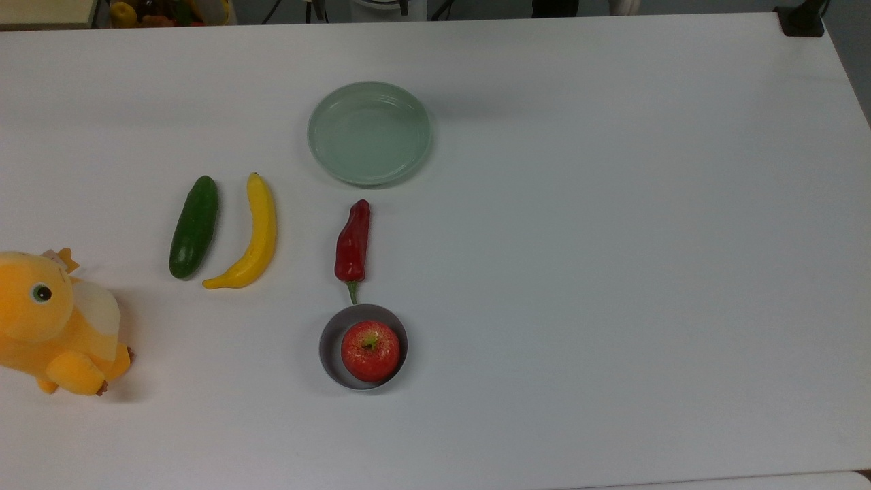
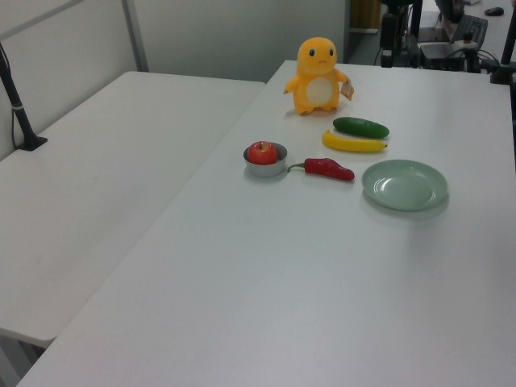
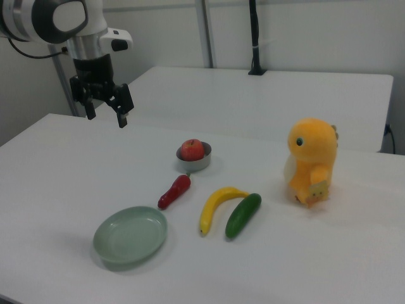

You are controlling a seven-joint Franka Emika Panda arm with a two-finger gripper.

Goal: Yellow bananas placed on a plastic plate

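With the tool (image 3: 106, 109) spread open and empty, reaching for the banana (image 1: 249, 235) risks nudging the cucumber (image 1: 194, 226) (just beside it).

banana (image 1: 253, 236): slim, curved, bright yellow, lying flat on the white table, well left of the plate in the top view
plate (image 1: 369, 133): round, pale mint-green, shallow, raised rim, upright, empty, far of the banana
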